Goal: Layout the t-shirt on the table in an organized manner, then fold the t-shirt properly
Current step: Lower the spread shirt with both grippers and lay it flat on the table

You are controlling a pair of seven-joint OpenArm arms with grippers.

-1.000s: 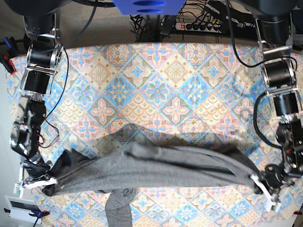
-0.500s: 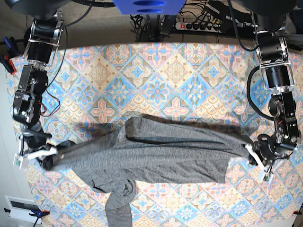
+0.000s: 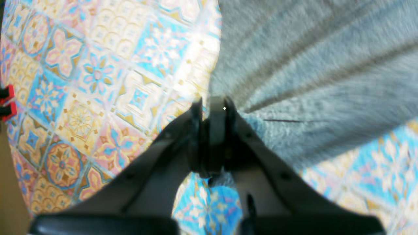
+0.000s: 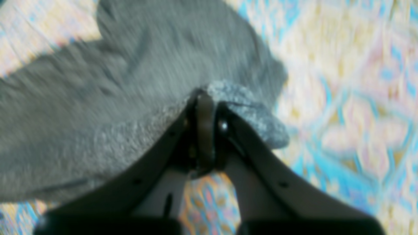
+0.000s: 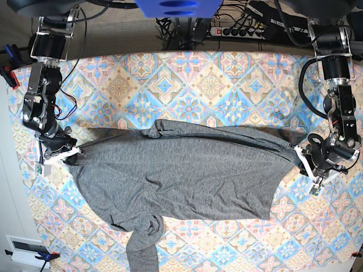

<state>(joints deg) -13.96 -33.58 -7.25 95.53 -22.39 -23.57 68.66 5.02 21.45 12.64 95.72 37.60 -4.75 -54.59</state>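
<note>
The dark-grey t-shirt [image 5: 181, 175] lies spread across the middle of the patterned table [image 5: 210, 85], stretched between my two grippers. One sleeve [image 5: 142, 249] trails over the table's front edge. At the view's right, my left gripper [image 5: 299, 155] is shut on the shirt's corner; the left wrist view shows the jaws [image 3: 212, 109] pinched on grey cloth [image 3: 310, 81] that fans out tight. At the view's left, my right gripper [image 5: 69, 154] is shut on the opposite corner; the right wrist view shows a fold of cloth [image 4: 248, 114] bunched over the closed tips [image 4: 205, 99].
A power strip [image 5: 241, 31] and cables lie behind the table's back edge. Red clamps [image 5: 7, 73] sit at the table's left edge, and one [image 3: 6, 101] shows in the left wrist view. A white box [image 5: 22, 246] stands off the front left corner.
Both grippers have moved from near the front edge toward the middle of the table, dragging the shirt with them. The shirt has gone from a bunched band to a wider, flatter spread.
</note>
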